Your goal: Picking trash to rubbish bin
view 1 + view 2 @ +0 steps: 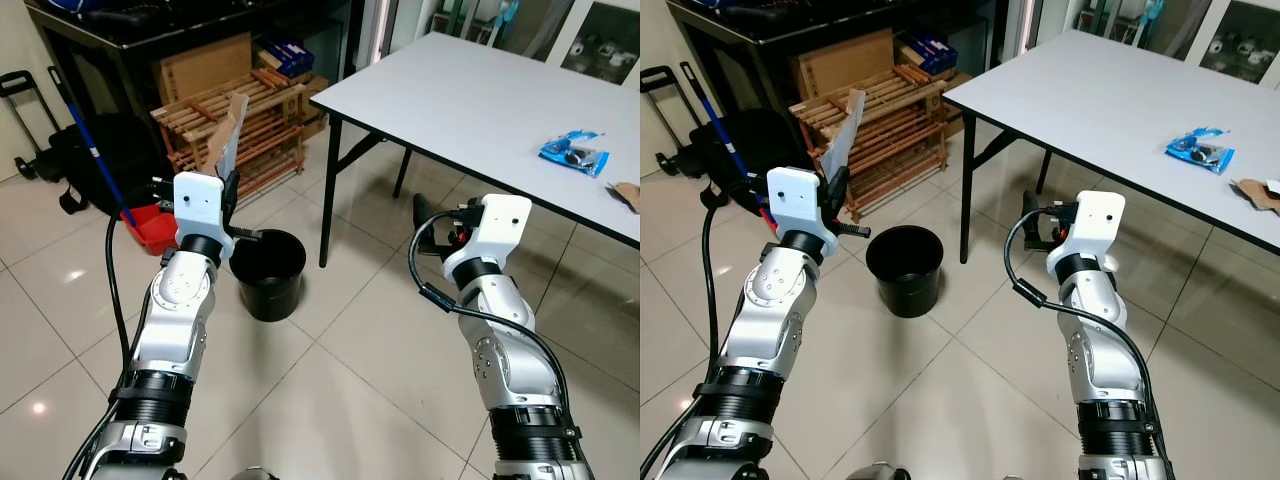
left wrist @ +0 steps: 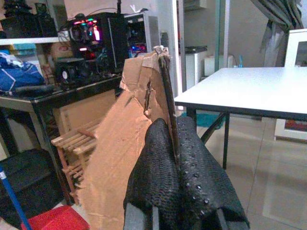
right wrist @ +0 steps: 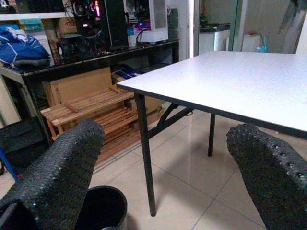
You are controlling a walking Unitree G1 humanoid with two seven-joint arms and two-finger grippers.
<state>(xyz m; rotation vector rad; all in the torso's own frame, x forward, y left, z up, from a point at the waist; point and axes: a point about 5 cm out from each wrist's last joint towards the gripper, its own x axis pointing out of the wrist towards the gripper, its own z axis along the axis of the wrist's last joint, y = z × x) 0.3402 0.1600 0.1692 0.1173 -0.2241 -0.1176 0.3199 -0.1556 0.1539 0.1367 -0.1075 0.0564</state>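
Your left end effector (image 1: 232,190) is clamped on a torn cardboard scrap (image 1: 225,133), holding it upright just left of and above the black rubbish bin (image 1: 268,272) on the floor, so it likely needs carrying right before release. Your right end effector (image 3: 163,167) waits wide and empty. A blue wrapper (image 1: 574,152) lies on the far-right tabletop (image 1: 470,95).

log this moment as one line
left gripper: shut on cardboard piece | right gripper: open | black bin: on floor, ahead
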